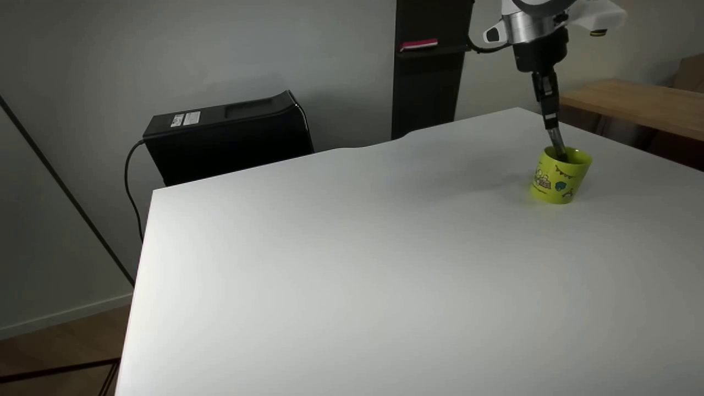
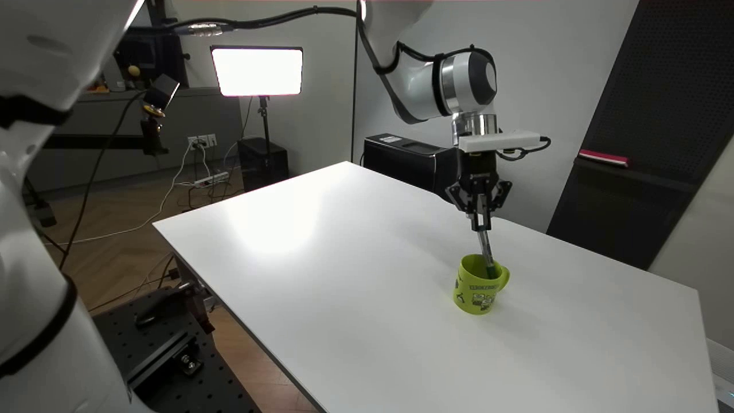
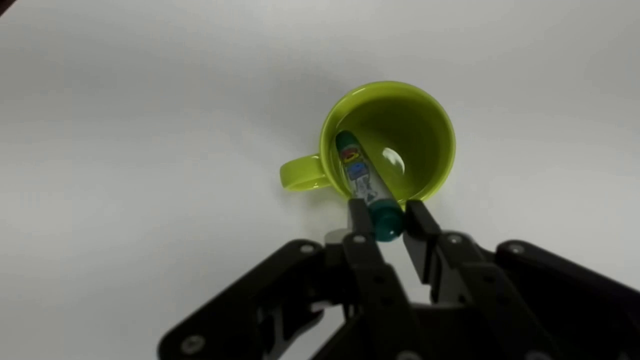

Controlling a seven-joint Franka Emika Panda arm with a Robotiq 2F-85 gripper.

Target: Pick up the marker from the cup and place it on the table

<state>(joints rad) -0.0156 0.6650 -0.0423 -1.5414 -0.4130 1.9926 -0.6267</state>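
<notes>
A green-ended cylindrical marker [image 1: 557,144] slants from the black two-fingered end effector [image 1: 550,122] into a glossy lime-green mug [image 1: 556,181] on the white bench [image 1: 330,275], in an exterior view. In an exterior view, a bright rectangular light panel [image 2: 256,71] stands beyond the bench. In the wrist view, the end effector grips the marker's upper green end [image 3: 387,222], its lower tip [image 3: 345,139] inside the mug.

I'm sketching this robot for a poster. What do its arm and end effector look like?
The Franka Panda arm is white with rounded segments, silvery bands, a dark grey joint cap and a black cable. The Robotiq end effector is black, with angular linkages, pale screws and two slim fingers.
</notes>
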